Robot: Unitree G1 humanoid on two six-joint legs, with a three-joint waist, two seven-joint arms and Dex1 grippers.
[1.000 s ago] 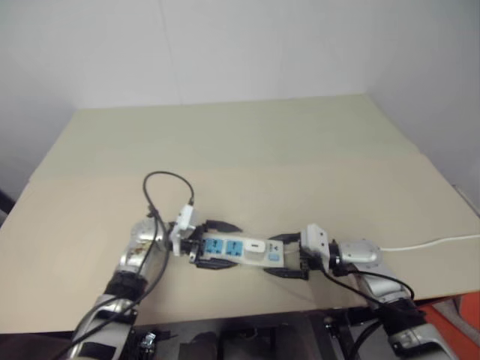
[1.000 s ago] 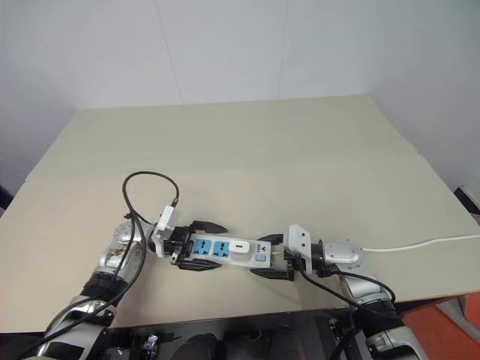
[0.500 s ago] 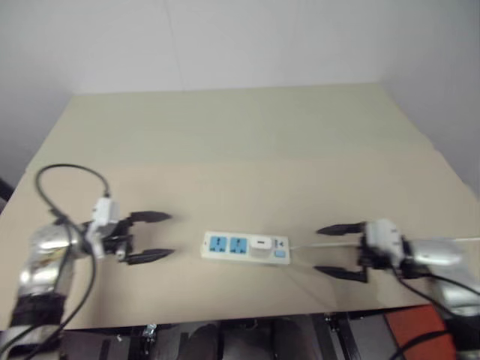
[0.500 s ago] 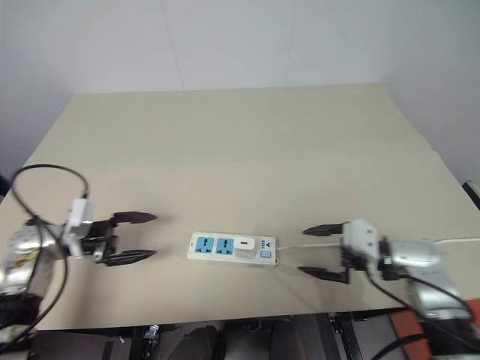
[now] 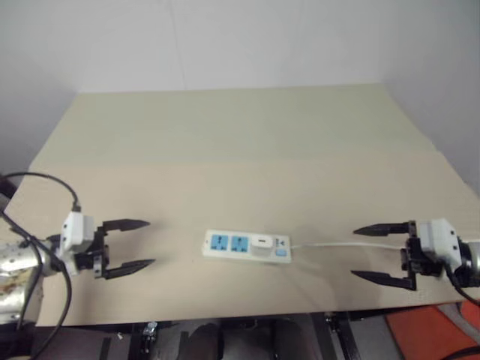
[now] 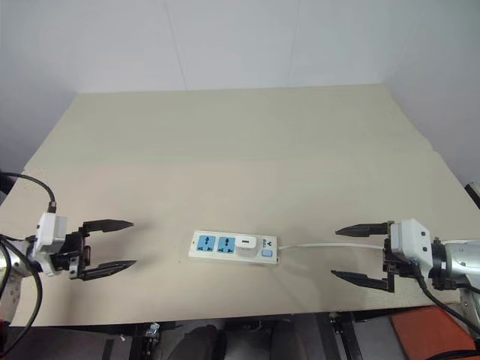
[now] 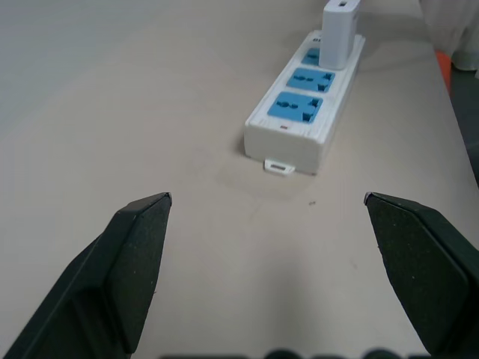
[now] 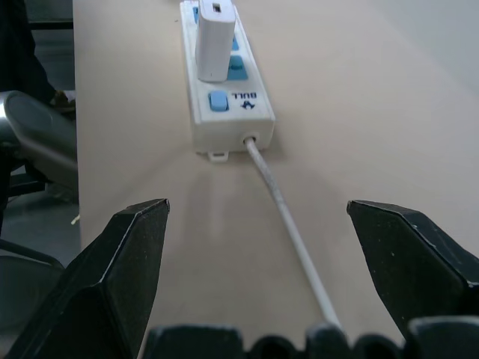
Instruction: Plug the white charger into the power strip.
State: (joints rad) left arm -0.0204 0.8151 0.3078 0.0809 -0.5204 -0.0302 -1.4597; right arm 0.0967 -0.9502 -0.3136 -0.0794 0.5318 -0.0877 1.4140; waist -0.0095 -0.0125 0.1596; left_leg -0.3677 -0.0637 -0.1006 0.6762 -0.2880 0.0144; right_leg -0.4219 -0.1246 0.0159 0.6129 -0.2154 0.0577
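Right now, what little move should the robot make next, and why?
Probably none beyond resting both arms: the white charger already stands upright in the power strip, and the left gripper and right gripper are open, apart from it.

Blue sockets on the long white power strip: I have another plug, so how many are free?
2, at the strip's left end; the white charger fills the third.

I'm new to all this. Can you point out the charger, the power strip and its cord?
white charger [image 6: 244,244], right eye view, its top face.
power strip [image 6: 206,243], right eye view, a blue socket.
cord [image 8: 288,221], right wrist view, mid-length.
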